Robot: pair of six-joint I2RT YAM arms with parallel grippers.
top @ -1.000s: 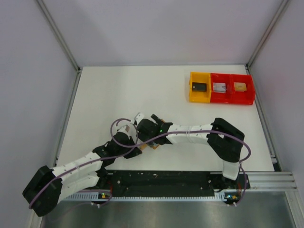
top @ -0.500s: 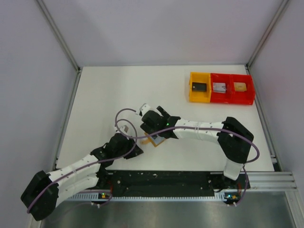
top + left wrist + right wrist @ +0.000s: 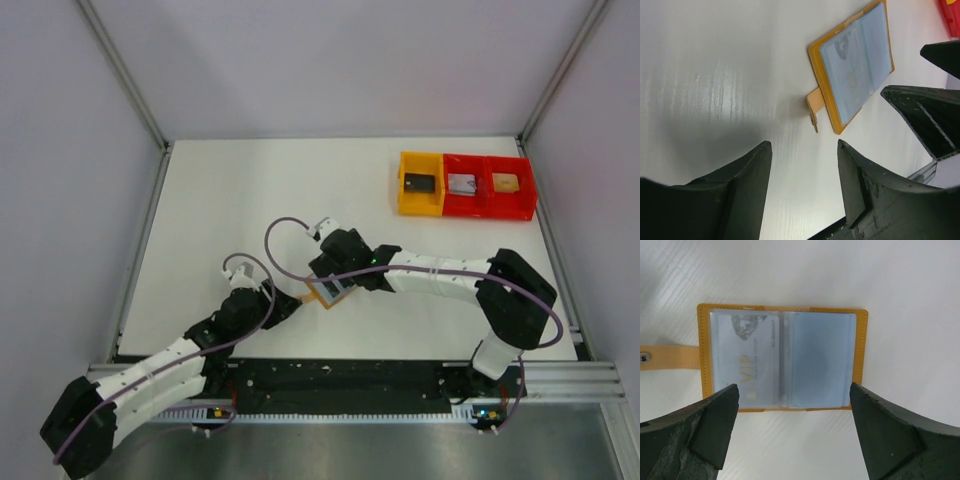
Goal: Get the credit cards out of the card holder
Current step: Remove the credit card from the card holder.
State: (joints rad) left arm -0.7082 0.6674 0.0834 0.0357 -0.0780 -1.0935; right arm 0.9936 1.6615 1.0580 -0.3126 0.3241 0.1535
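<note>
White surface (image 3: 230,200) inside a grey-walled enclosure: a small tan-orange, leather-like bifold card holder (image 3: 782,307) lies open and flat on it, its snap strap (image 3: 665,357) stretched to one side. One pale grey-blue rectangular card (image 3: 747,362) marked VIP sits in the clear sleeve nearest that strap. The right pincer (image 3: 792,390) hangs spread wide directly over the holder, pinching nothing. The left pincer (image 3: 804,145), fingers apart and empty, sits near the holder's strap side without touching it.

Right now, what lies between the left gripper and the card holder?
Bare table only, in the left wrist view, separates left gripper from card holder.
</note>
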